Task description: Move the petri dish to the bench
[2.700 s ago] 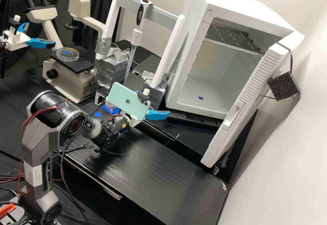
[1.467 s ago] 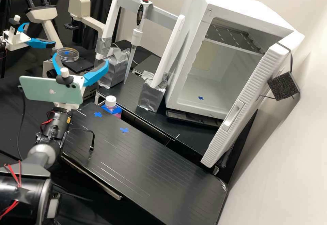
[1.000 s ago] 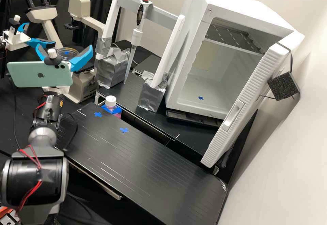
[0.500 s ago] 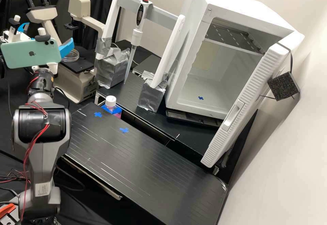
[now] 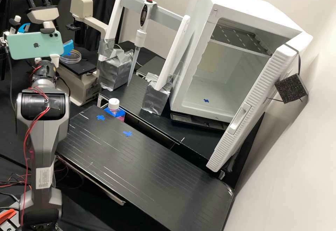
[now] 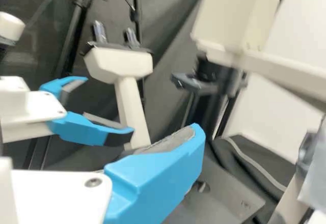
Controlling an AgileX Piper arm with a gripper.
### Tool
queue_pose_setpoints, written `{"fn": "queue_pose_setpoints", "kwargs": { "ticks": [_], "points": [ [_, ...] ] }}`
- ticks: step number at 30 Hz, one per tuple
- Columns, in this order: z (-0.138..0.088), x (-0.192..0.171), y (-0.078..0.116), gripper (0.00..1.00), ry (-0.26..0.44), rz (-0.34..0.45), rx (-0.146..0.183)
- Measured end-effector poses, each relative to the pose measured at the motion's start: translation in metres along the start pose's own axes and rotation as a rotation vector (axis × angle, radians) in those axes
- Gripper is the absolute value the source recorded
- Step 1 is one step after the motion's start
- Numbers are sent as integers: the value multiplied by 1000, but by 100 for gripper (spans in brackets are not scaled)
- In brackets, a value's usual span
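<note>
The arm (image 5: 44, 133) has swung off the tabletop (image 5: 150, 168) towards the microscope (image 5: 79, 84) — jaws parted, empty, near the dish (image 5: 72, 60), which sits on its stage (image 5: 85, 66) — so the grasp probably comes next.

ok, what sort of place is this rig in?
Looks like a biology lab, probably cell culture. A microscope has a clear petri dish on it, a pipette hangs upright in a stand, and a white cabinet, perhaps an incubator, has its door open.
</note>
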Motion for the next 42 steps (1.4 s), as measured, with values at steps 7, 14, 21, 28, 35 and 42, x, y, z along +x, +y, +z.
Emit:
{"fn": "queue_pose_setpoints", "kwargs": {
  "ticks": [7,14,21,28,35,42],
  "points": [
    [23,25,9,100,-53,-36,90],
    [32,42,11,100,-78,-37,125],
    [38,56,5,100,-110,-49,78],
    [42,73,2,100,-143,-50,47],
    [44,84,2,100,-163,-39,68],
    [46,92,-3,100,-205,-27,66]
  ]
}}
